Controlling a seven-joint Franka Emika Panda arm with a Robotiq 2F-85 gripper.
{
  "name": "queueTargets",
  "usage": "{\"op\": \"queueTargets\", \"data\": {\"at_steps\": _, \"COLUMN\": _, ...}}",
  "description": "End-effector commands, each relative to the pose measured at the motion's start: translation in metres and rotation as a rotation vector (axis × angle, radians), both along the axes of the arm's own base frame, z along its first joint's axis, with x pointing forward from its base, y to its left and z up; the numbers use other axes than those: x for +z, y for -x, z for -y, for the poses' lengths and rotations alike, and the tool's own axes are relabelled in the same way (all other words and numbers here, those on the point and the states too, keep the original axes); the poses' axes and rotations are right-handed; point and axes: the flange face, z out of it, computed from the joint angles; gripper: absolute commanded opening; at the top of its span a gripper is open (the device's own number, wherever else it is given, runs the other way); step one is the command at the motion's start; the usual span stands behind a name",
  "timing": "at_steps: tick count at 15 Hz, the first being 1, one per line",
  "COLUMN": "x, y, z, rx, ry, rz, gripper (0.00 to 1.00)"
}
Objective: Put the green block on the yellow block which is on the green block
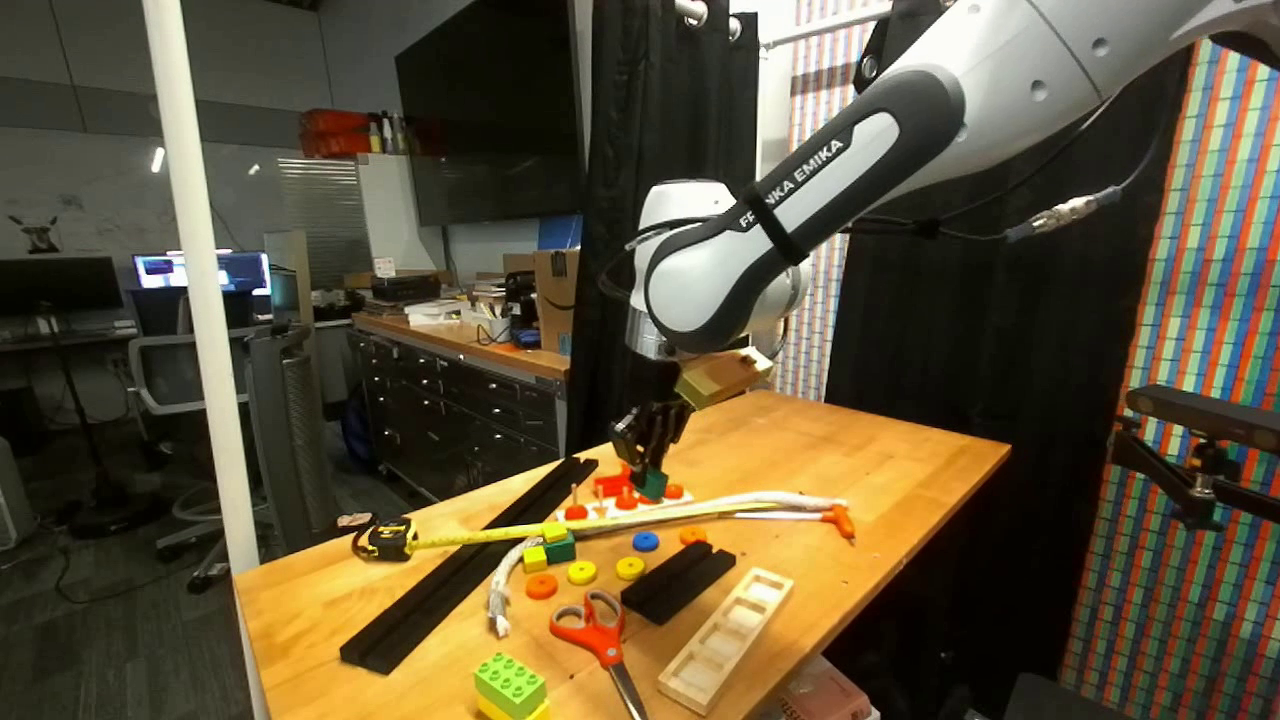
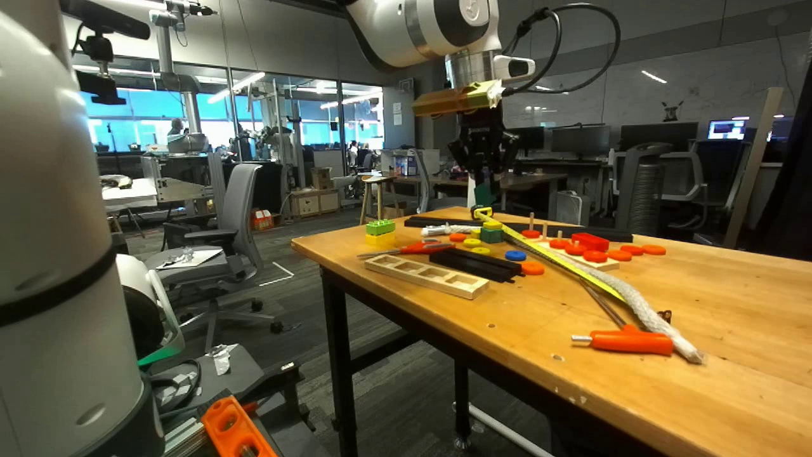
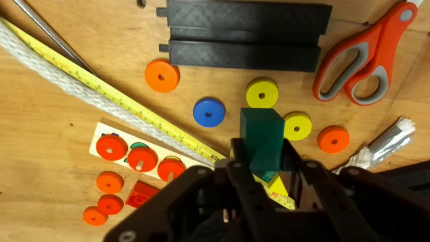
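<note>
- My gripper point(image 3: 263, 153) pinches the dark green block point(image 3: 263, 131) between its fingers point(image 3: 289, 155), and the block juts out past them in my wrist view.
- In an exterior view I hold it in the air over the table point(image 2: 748, 298), higher than the yellow block point(image 2: 492, 224) and apart from it.
- That yellow block lies on top of the lower green block point(image 2: 491, 235), as both exterior views show.
- A small yellow cube point(image 1: 535, 559) stands just beside this pair.
- From my wrist, my own fingers hide most of the pair; only scraps of green and yellow show, so I cannot tell how well I am lined up with it.
- The blade point(image 1: 480, 536) of the tape measure point(image 1: 387, 539) stretches past the pair, running alongside the white rope point(image 2: 637, 309).
- Two yellow discs point(image 3: 262, 93) and a blue disc point(image 3: 209, 112) lie on the table near the pair.
</note>
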Motion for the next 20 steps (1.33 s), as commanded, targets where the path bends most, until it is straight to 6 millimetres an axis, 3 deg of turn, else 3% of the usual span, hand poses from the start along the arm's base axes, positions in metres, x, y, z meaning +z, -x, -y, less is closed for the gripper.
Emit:
{"op": "queueTargets", "data": {"at_steps": 1, "x": 0.001, "y": -0.044, "z": -0.010, "rx": 0.009, "ry": -0.013, "rz": 0.013, "gripper": 0.12}}
{"op": "queueTargets", "data": {"at_steps": 11, "x": -0.022, "y": -0.120, "z": -0.033, "rx": -0.040, "ry": -0.073, "rz": -0.039, "gripper": 0.12}}
{"op": "queueTargets", "data": {"at_steps": 20, "x": -0.036, "y": -0.149, "z": -0.050, "rx": -0.136, "ry": -0.157, "rz": -0.176, "gripper": 0.11}}
